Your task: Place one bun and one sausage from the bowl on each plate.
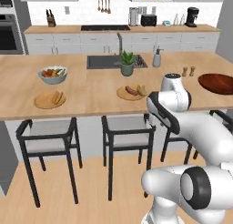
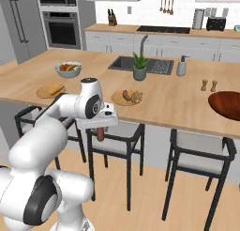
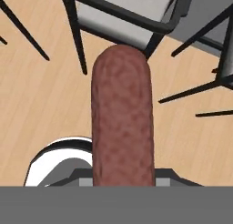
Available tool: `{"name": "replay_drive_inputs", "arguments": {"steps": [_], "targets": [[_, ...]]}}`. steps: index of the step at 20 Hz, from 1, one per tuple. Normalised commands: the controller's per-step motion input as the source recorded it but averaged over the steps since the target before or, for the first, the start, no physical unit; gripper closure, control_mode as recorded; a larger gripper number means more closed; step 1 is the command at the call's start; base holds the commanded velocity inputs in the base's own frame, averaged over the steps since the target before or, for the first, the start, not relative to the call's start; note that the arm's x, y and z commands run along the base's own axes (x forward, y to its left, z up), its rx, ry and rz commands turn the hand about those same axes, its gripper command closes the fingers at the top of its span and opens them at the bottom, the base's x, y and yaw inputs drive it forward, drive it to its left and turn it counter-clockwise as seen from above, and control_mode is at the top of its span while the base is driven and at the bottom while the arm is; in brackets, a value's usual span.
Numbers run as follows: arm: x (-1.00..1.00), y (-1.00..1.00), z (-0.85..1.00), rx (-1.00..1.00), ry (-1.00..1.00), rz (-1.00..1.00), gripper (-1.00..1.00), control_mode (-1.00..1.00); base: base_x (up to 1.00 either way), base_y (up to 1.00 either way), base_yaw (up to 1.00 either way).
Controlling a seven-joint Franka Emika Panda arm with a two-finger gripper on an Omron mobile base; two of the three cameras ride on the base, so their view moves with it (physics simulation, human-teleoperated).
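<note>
The two-finger gripper (image 2: 100, 129) hangs below the front edge of the long pale wooden island counter (image 1: 95, 98), over the stools, and is clenched on a reddish-brown sausage (image 3: 122, 118) that points straight down from it toward the light wood floor (image 3: 41, 100); in the right base view the same sausage (image 2: 100, 133) shows as a short dark-red stub under the white hand. On the counter, the wide, shallow, round bowl of dark reddish-brown wood (image 1: 217, 83) sits near the front edge at the right end, with two small brown salt and pepper shakers (image 1: 188, 71) just behind and left of it. A round tan wooden plate (image 1: 131, 92) near the middle of the front edge carries a bun and a sausage side by side. A second round tan wooden plate (image 1: 49, 100) toward the left end of the front edge carries a bun alone. Behind that plate stands a pale bluish-white bowl of fruit (image 1: 53, 75). A small potted green plant (image 1: 127, 63) stands at the front rim of the dark sink (image 1: 104, 62) set into the counter's back half. Black-framed stools with grey seats (image 1: 48, 137) stand along the front of the counter.
</note>
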Motion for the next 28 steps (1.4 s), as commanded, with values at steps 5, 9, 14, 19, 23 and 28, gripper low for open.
{"name": "replay_drive_inputs", "arguments": {"steps": [5, 9, 14, 19, 23, 28], "targets": [[0.0, 0.0, 0.0, 0.0, 0.0, 0.0, 1.0, 1.0, 0.04, 1.0, -0.16], [0.0, 0.0, 0.0, 0.0, 0.0, 0.0, 1.0, 1.0, 0.07, 1.0, -0.19], [0.0, 0.0, 0.0, 0.0, 0.0, 0.0, 1.0, 1.0, 0.28, 1.0, -0.14], [0.0, 0.0, 0.0, 0.0, 0.0, 0.0, 1.0, 1.0, 0.62, 1.0, -0.04], [0.0, 0.0, 0.0, 0.0, 0.0, 0.0, 1.0, 1.0, 0.92, 0.94, 0.0], [0.0, 0.0, 0.0, 0.0, 0.0, 0.0, 1.0, 1.0, 0.5, 0.35, -0.21]]}}
